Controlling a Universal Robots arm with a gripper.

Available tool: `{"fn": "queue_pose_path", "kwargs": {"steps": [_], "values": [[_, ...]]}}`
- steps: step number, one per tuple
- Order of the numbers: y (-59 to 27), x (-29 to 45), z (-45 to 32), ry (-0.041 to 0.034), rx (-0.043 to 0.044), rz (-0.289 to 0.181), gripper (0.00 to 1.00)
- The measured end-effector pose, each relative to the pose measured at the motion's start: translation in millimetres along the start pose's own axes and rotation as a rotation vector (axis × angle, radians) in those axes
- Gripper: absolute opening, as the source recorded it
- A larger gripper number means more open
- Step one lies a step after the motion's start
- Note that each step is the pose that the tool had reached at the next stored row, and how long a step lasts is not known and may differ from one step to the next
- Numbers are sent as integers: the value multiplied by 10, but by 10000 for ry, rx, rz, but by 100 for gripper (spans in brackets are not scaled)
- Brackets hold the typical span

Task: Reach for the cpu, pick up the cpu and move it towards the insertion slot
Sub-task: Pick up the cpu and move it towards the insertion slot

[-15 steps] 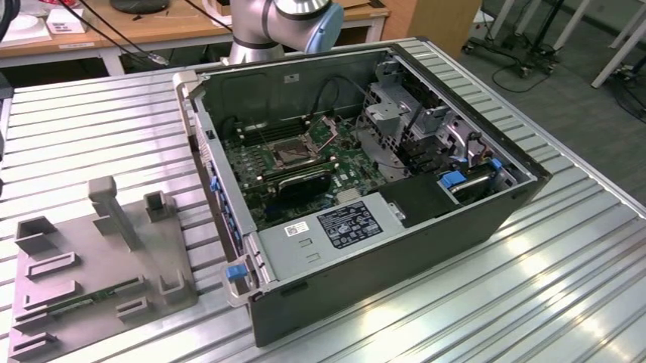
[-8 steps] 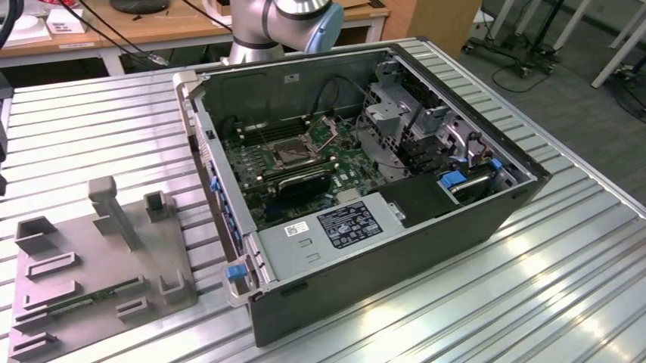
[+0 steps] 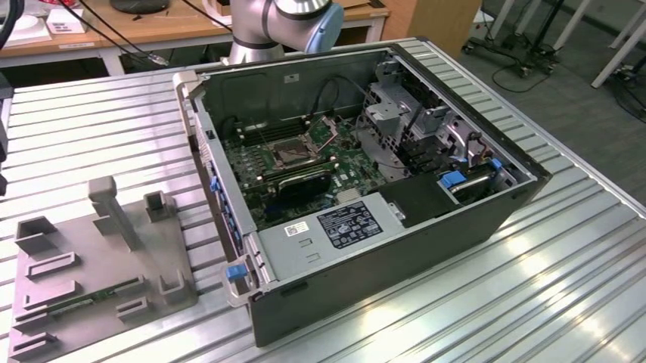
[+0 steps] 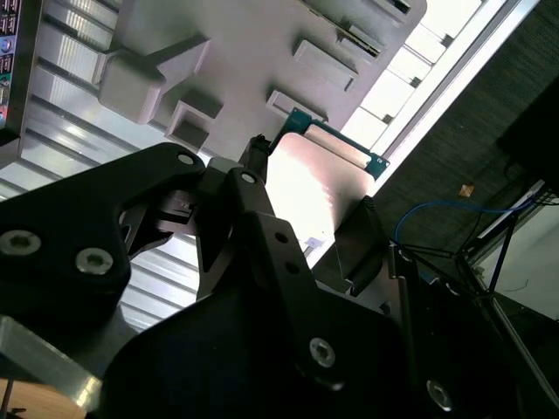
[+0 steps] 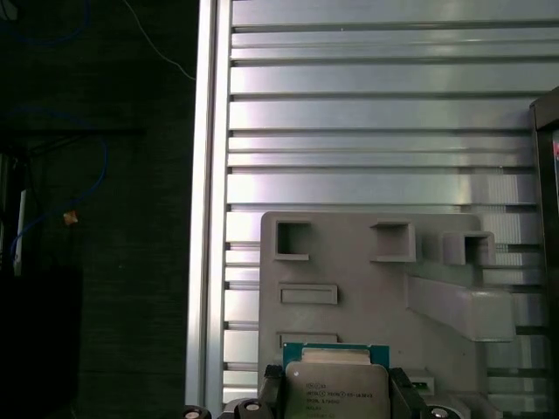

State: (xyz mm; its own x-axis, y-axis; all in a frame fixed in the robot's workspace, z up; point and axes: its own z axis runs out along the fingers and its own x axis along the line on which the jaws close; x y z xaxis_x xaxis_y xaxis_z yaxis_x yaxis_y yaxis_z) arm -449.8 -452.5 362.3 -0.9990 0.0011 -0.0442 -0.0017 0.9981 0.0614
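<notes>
Where the ribbed metal table (image 3: 565, 287) fills most of the exterior view, an open computer case (image 3: 404, 249) lies on its side across the middle of it, with its inside facing up. The grey robot arm (image 3: 272, 23) rises behind the case at the far edge of the picture. On the exterior view's left of the case, just beside it, a grey plastic tray (image 3: 91, 257) rests flat on the table, with upright posts and several square and long recesses. A green circuit board (image 3: 247, 162) covers the floor of the case. The insertion slot (image 3: 293, 155) sits on that board as a dark square inside a shiny metal frame, well apart from the tray.

In both wrist views the black gripper (image 5: 336, 403) (image 4: 307, 190) is clenched on the cpu (image 5: 336, 384) (image 4: 323, 170). One of its fingers (image 5: 403, 394) (image 4: 262, 218) presses against each of two opposite edges of the chip. The cpu's pale metal top faces the first wrist view's camera, with a narrow green rim showing along one edge. In the second wrist view the top glares bright. The tray (image 5: 367, 297) (image 4: 236, 52) and the ribbed table lie behind the held chip in both wrist views. A thin green memory stick (image 3: 86, 299) lies in a long recess of the tray, near its front edge in the exterior view.
</notes>
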Motion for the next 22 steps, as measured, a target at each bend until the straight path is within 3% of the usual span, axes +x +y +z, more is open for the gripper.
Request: {"fn": "queue_pose_path", "kwargs": {"steps": [4, 9, 17, 22], "values": [[0, -1, 0, 2, 1, 0, 55], [0, 0, 0, 160, 32, 9, 55], [0, -1, -9, 167, 33, 10, 55], [5, -5, -92, 166, 32, 11, 55]]}}
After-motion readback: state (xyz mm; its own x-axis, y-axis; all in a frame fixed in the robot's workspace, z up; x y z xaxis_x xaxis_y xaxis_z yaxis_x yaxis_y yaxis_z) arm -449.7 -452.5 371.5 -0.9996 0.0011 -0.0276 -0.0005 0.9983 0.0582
